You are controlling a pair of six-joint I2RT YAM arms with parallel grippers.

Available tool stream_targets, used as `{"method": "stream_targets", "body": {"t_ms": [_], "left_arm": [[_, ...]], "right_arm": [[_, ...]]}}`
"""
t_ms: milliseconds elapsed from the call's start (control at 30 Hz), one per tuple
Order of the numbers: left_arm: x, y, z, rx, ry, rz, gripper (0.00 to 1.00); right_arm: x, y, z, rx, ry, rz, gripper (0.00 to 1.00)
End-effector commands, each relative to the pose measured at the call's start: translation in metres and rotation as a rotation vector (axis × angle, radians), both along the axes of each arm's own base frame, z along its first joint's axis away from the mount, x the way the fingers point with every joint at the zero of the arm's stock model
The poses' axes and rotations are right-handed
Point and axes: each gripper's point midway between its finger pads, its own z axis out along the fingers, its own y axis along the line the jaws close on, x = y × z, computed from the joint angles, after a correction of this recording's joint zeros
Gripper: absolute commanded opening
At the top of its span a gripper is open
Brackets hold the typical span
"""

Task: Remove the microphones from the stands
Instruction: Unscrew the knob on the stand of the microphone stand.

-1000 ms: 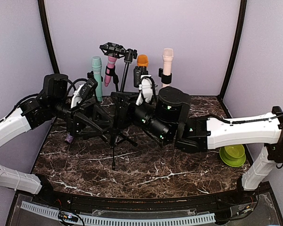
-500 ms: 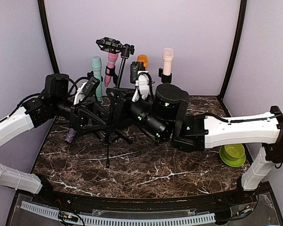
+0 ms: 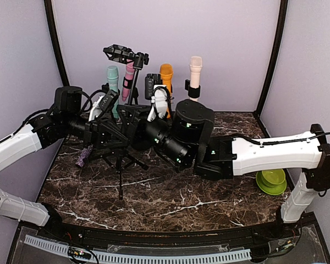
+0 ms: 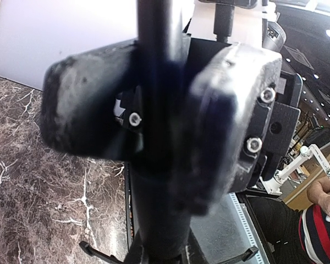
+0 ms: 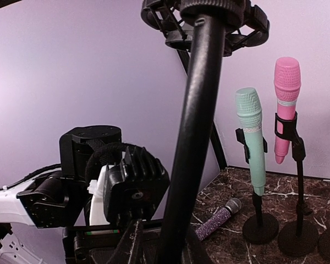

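Note:
A black tripod stand point(image 3: 122, 118) stands tilted at centre left, and its shock mount point(image 3: 121, 53) on top is empty. My left gripper point(image 3: 111, 132) is shut on the stand's pole point(image 4: 157, 44), which runs between its fingers point(image 4: 231, 126). From the right, my right gripper point(image 3: 136, 124) grips the same pole point(image 5: 195, 121) just beside it. A purple glitter microphone point(image 3: 83, 157) lies flat on the table to the left, apart from the stand; it also shows in the right wrist view point(image 5: 217, 218).
Along the back wall, on their own stands, are a teal microphone point(image 3: 113, 82), a pink one point(image 3: 129, 80), an orange one point(image 3: 166, 74) and a cream one point(image 3: 195, 69). A green bowl point(image 3: 272, 180) sits at the right edge. The tripod's legs point(image 3: 121, 181) spread over the marble.
The left gripper has closed onto the pole. The right arm and the stand have shifted left, and the stand's top leans further left.

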Motion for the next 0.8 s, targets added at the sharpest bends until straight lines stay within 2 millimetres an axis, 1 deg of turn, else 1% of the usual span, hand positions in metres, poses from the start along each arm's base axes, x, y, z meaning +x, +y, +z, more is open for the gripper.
{"method": "stream_targets", "body": {"t_ms": [0, 33, 67, 100, 133, 167, 200, 233, 367, 433, 500, 600, 700, 767], "left_arm": [[-0.005, 0.003, 0.01, -0.042, -0.029, -0.035, 0.0], [-0.004, 0.003, 0.01, -0.041, -0.028, -0.033, 0.0], [-0.003, 0.004, 0.011, -0.042, -0.036, -0.028, 0.0], [-0.001, 0.005, 0.01, -0.04, -0.049, -0.021, 0.0], [0.001, 0.007, 0.011, -0.038, -0.072, -0.014, 0.0], [0.003, 0.008, 0.01, -0.032, -0.097, -0.003, 0.0], [0.006, 0.009, 0.007, -0.02, -0.116, 0.01, 0.0], [0.009, 0.011, 0.004, -0.007, -0.133, 0.024, 0.0], [0.019, 0.015, -0.003, 0.022, -0.203, 0.071, 0.0], [0.023, 0.016, -0.005, 0.033, -0.241, 0.09, 0.0], [0.027, 0.016, -0.007, 0.043, -0.264, 0.115, 0.0], [0.028, 0.016, -0.005, 0.036, -0.263, 0.122, 0.0], [0.03, 0.015, -0.003, 0.033, -0.254, 0.132, 0.0], [0.032, 0.015, -0.002, 0.035, -0.244, 0.143, 0.0]], "right_arm": [[-0.001, -0.013, 0.035, 0.122, -0.021, -0.009, 0.0], [0.002, -0.016, 0.034, 0.111, -0.019, -0.014, 0.0], [-0.048, 0.009, 0.038, 0.08, -0.1, 0.324, 0.46], [-0.059, 0.009, 0.029, 0.076, -0.066, 0.43, 0.69], [-0.055, 0.004, 0.024, 0.077, -0.028, 0.458, 0.76], [-0.048, -0.002, 0.017, 0.076, 0.013, 0.475, 0.79], [-0.041, -0.003, 0.003, 0.051, 0.061, 0.494, 0.79], [-0.039, -0.015, 0.008, 0.052, 0.084, 0.505, 0.79], [-0.043, -0.033, -0.004, -0.051, 0.119, 0.562, 0.77], [-0.042, -0.038, -0.01, -0.116, 0.131, 0.548, 0.74], [-0.036, -0.043, -0.013, -0.161, 0.134, 0.514, 0.68], [-0.031, -0.044, -0.013, -0.204, 0.134, 0.495, 0.66], [-0.03, -0.037, -0.016, -0.256, 0.126, 0.505, 0.62], [-0.028, -0.031, -0.022, -0.293, 0.129, 0.506, 0.59]]}}
